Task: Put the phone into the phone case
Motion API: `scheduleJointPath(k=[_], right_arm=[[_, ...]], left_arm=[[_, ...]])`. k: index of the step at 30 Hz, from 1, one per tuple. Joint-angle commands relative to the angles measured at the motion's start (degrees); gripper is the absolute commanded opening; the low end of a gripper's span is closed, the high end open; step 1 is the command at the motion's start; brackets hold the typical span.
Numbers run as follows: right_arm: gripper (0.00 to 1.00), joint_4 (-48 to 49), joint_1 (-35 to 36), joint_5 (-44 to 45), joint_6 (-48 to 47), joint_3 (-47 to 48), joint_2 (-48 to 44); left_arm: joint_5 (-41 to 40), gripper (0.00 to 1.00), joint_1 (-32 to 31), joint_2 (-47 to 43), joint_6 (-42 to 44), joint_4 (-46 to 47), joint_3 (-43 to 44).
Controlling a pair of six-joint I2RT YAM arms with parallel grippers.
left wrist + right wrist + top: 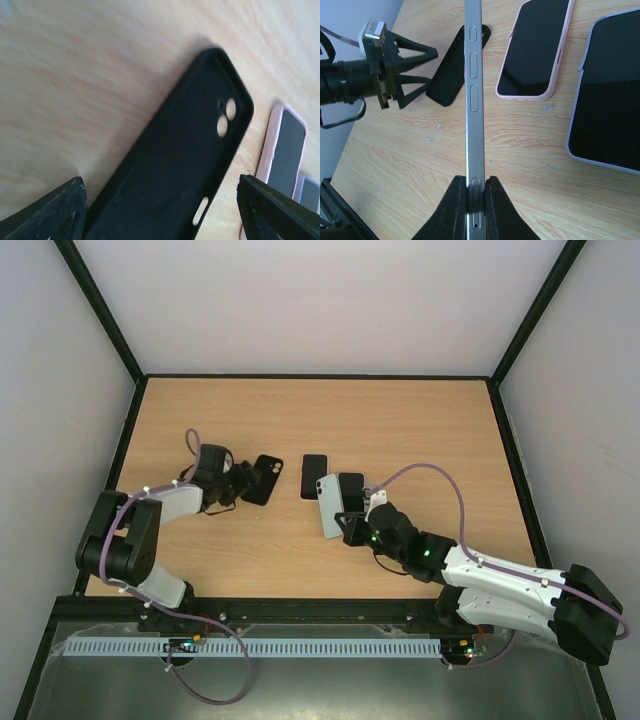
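The empty black phone case (264, 480) lies flat on the wooden table, inside facing up, with its camera holes at the far end (226, 118). My left gripper (162, 202) is open and straddles the case's near end; its right finger (270, 210) stands apart from the case's edge. My right gripper (475, 186) is shut on the phone (474, 90), a silver-edged white one held on edge above the table, side buttons toward the camera. In the top view that phone (328, 506) hangs right of the case, with the right gripper (350, 525) at its near end.
A phone in a pink case (314, 476) lies screen up between the two arms, also seen in the right wrist view as the pink-cased phone (535, 50). A phone in a lavender case (610, 95) lies beside it. Black frame rails (130, 430) border the table.
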Motion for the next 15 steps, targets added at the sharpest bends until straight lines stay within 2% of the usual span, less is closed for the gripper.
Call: scheduleJointPath(k=[1, 7, 15], right_arm=[[0.02, 1.2, -0.3, 2.9, 0.7, 0.6, -2.0], [0.02, 0.1, -0.3, 3.8, 1.1, 0.5, -3.1], [0.02, -0.9, -0.4, 4.6, 1.5, 0.6, -3.6]], left_arm=[[-3.2, 0.80, -3.5, 0.1, -0.6, -14.2, -0.7], [-11.7, 0.60, -3.7, 1.5, 5.9, -16.7, 2.9], [-10.8, 0.48, -5.4, 7.3, 10.3, -15.4, 6.1]])
